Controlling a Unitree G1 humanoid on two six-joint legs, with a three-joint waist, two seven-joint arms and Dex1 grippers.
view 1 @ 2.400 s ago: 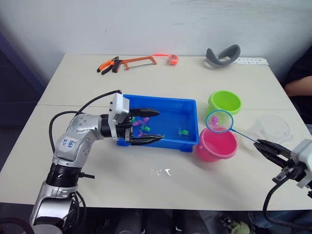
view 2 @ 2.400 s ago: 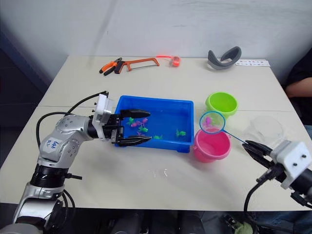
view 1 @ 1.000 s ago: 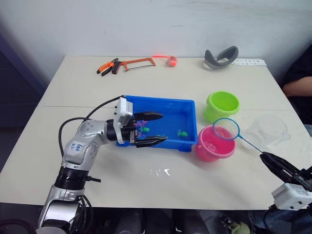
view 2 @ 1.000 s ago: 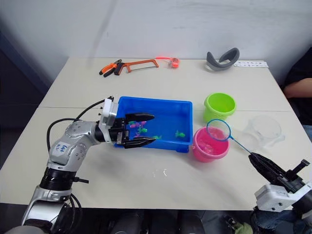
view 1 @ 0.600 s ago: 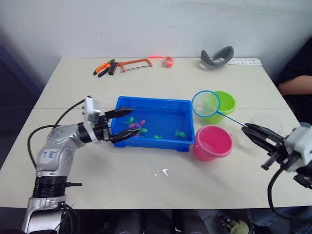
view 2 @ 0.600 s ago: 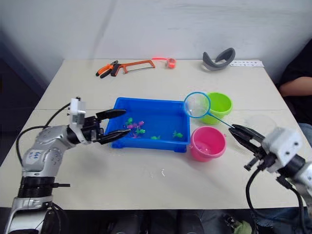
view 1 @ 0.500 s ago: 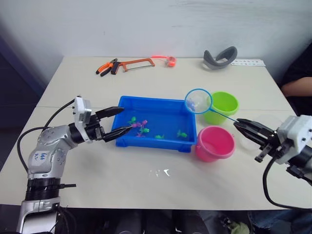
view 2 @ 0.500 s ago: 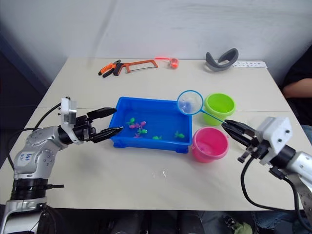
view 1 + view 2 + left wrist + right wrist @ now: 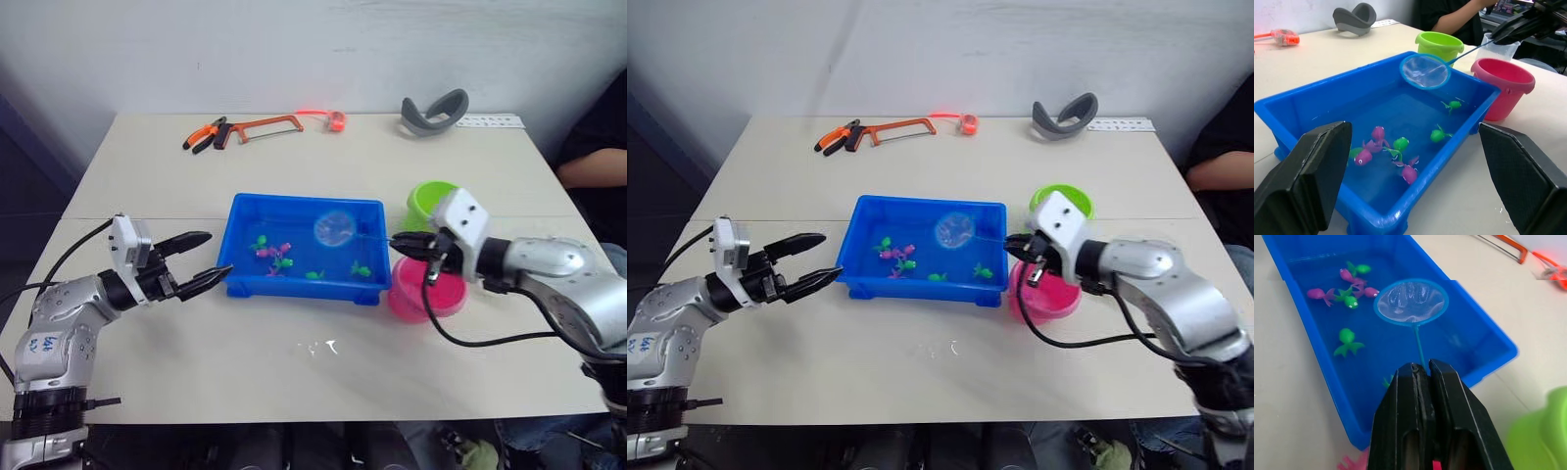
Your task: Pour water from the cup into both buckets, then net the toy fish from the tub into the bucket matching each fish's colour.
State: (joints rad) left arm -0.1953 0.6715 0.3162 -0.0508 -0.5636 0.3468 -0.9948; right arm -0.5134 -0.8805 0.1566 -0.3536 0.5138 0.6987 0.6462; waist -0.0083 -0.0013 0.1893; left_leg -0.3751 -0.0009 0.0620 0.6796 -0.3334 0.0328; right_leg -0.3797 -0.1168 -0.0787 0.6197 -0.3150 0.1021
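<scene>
The blue tub sits mid-table holding water with several tiny pink fish and green fish. My right gripper is shut on the thin handle of the net, at the tub's right end. The net's blue hoop hangs over the far right part of the tub, and its mesh looks empty. My left gripper is open just left of the tub, touching nothing. The green bucket and pink bucket stand right of the tub, partly behind my right arm. The clear cup shows behind the pink bucket.
Along the far edge lie orange pliers, a hacksaw, a red tape roll and a grey curved object. A person's arm rests at the right edge. Water drops mark the table in front of the tub.
My right gripper has swung the net left from above the pink bucket to over the tub. My left gripper has pulled back from the tub's left wall to the table beside it.
</scene>
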